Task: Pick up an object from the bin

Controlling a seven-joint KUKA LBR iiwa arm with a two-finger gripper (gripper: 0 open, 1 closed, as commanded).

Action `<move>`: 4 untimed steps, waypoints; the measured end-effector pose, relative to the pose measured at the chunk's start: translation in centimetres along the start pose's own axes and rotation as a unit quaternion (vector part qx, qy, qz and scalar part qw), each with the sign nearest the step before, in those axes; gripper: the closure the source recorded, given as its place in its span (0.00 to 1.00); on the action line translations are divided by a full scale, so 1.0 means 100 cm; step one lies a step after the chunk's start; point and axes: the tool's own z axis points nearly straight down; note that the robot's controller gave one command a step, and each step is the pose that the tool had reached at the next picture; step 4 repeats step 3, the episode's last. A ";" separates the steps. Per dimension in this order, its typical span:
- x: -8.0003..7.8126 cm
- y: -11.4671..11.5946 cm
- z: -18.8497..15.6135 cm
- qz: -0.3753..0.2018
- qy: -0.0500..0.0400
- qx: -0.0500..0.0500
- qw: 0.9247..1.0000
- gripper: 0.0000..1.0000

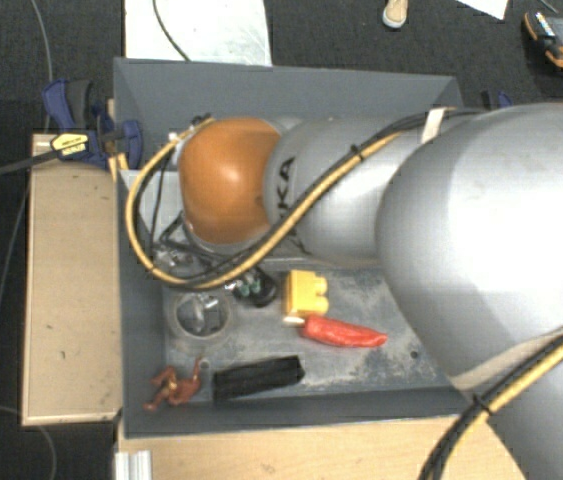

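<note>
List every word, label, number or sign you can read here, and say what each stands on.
"KA": dark letters on the silver arm casing, beside the orange cover; any further letters are hidden.
White sheet beyond the bin: faint marks, too blurred to read.
Yellow block, red pepper-shaped thing, black bar: no lettering visible.
</note>
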 end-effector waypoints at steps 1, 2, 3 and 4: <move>-0.002 -0.002 -0.003 0.181 0.007 0.000 0.983 1.00; -0.002 -0.002 -0.003 0.182 0.007 0.000 0.983 1.00; 0.000 -0.002 -0.038 0.183 0.012 0.001 0.983 1.00; 0.000 -0.002 -0.038 0.183 0.012 0.001 0.983 1.00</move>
